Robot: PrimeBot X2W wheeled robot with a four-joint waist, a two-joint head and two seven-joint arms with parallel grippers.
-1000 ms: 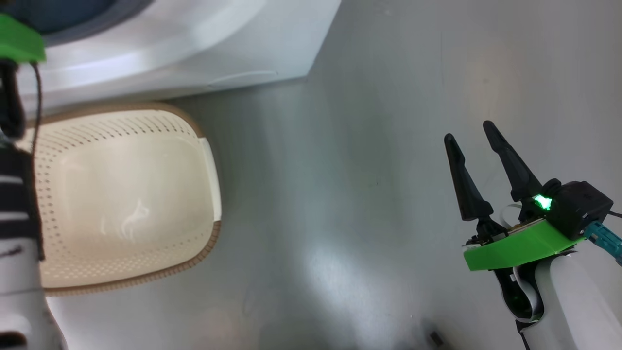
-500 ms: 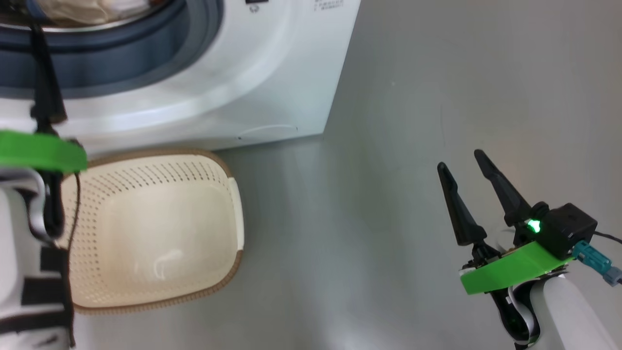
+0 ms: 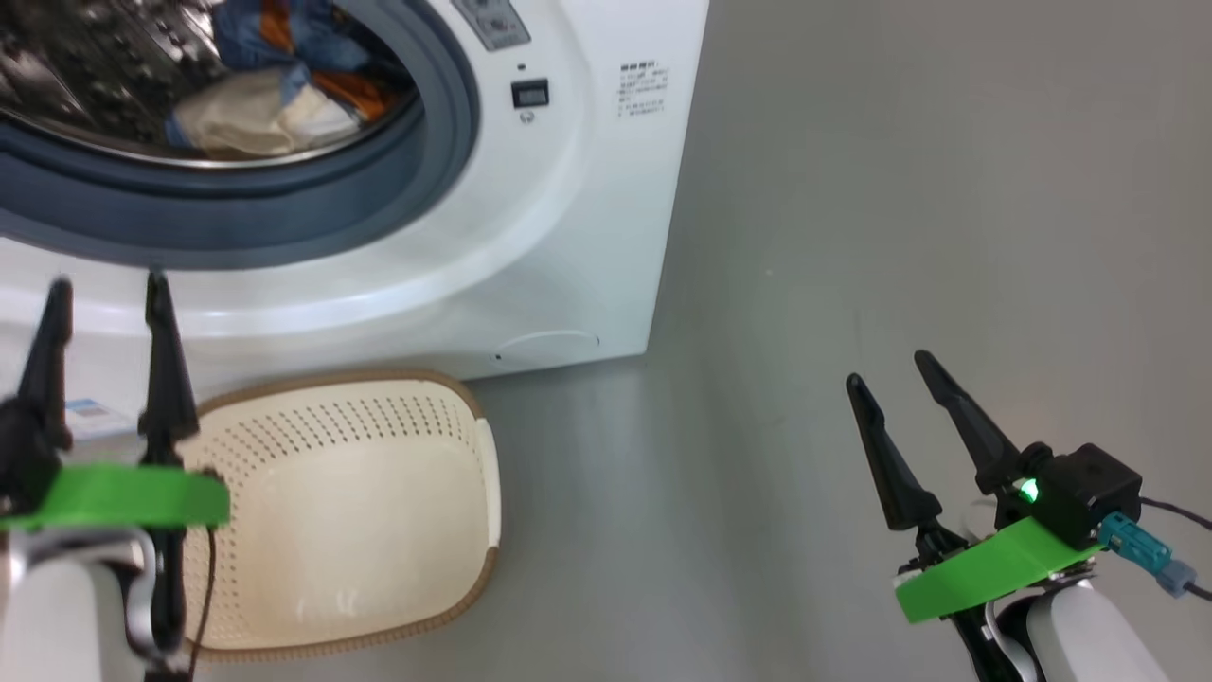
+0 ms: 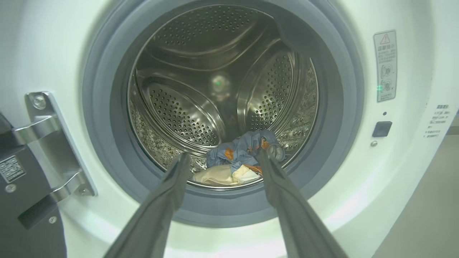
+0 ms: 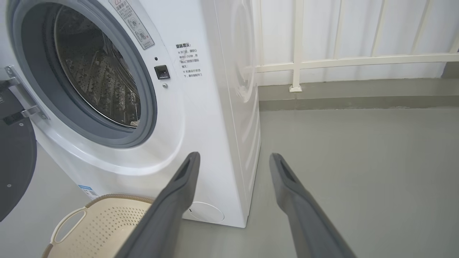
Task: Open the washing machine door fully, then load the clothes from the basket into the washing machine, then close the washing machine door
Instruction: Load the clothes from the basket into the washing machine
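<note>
Clothes (image 3: 275, 95), one cream-white piece and one blue with orange, lie inside the washing machine (image 3: 568, 237) at the front of its steel drum (image 3: 85, 57) in the head view. The basket (image 3: 360, 511) stands on the grey floor (image 3: 852, 189) just before the machine, its smooth bottom bare. The left tool (image 3: 107, 281) rises at the lower left, fingers spread wide and gripping nothing. The right tool (image 3: 889, 367) stands at the lower right over the floor, well apart from the machine, likewise wide and free. In the left wrist view the two fingers point into the drum, ringed by the blue-grey gasket (image 4: 104, 143), with the garments heaped at its lower front lip. In the right wrist view the washing machine door (image 5: 14, 161) hangs swung open at the left edge, and a white railing (image 5: 322, 61) runs behind.
</note>
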